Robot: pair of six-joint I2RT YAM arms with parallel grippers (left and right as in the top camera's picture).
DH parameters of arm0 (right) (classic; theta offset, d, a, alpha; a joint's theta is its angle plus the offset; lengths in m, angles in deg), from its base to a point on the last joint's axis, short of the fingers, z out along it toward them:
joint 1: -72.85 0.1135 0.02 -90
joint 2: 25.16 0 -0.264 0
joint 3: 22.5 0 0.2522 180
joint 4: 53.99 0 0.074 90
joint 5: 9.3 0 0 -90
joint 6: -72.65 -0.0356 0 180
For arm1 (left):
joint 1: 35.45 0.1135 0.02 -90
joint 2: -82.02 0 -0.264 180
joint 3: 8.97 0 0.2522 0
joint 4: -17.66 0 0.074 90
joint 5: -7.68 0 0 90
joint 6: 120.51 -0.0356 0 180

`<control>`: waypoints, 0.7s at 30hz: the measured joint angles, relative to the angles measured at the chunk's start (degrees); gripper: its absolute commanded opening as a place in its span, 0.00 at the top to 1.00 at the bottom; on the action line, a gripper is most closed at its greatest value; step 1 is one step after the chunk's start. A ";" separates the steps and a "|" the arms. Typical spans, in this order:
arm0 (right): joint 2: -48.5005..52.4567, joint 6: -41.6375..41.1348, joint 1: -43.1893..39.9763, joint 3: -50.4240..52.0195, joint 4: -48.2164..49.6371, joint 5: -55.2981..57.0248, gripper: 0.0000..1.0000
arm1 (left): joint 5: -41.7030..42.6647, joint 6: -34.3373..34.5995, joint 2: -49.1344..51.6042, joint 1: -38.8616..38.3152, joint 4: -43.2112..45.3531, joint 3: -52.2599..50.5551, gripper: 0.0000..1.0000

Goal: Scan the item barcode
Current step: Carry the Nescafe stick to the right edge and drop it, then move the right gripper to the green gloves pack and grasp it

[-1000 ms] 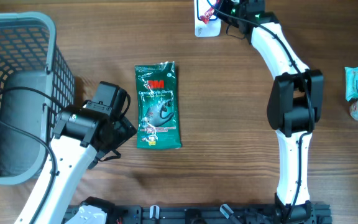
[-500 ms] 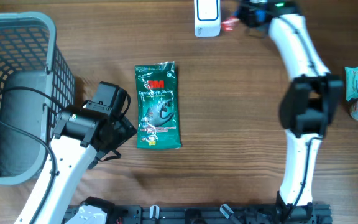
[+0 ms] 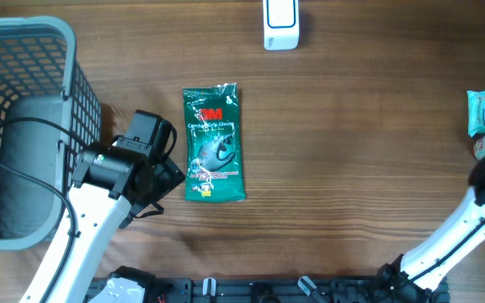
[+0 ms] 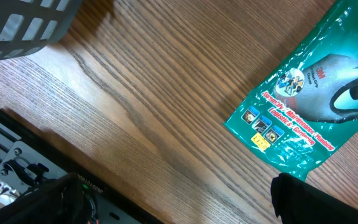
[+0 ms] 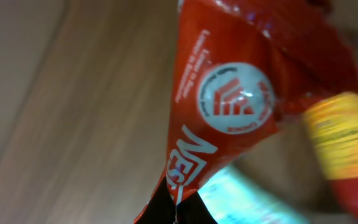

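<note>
- Red Nestlé packet is pinched by one corner in the clenched right claw.
- Scanner stands well apart from that claw, off to its left.
- Step in hand is probably carrying the packet; blur hides any barcode.
- Next move calls for releasing the packet.
- Left claw gapes, released, just beside the green 3M pack.

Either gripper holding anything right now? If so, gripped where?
The right gripper is shut on the red Nestle packet, pinching its tapered end. The left gripper is open and holds nothing, beside the green glove packet.
</note>
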 measured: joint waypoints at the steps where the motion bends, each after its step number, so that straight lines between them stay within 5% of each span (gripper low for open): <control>1: 0.46 0.96 -1.11 0.00 -0.09 0.00 0.95 | 0.00 0.00 0.00 0.00 -0.02 0.00 0.00; 3: 2.27 2.95 -3.50 0.00 -1.14 0.00 0.85 | 0.00 0.00 0.00 0.00 0.00 0.00 0.00; 5: 4.13 4.48 -4.92 0.00 -2.36 0.02 0.54 | 0.00 0.00 0.00 0.00 -0.02 0.00 0.00; 6: 5.18 4.68 -5.44 0.02 -3.04 0.20 0.47 | 0.00 0.00 0.00 0.00 0.00 0.00 0.00; 13: 6.56 6.16 -5.22 -0.61 -5.18 -1.07 0.32 | 0.00 0.00 0.00 0.00 0.00 0.00 0.00; 21: -3.82 6.47 -1.62 -1.42 -10.69 -20.22 0.32 | 0.00 0.00 0.00 0.00 0.00 0.00 0.00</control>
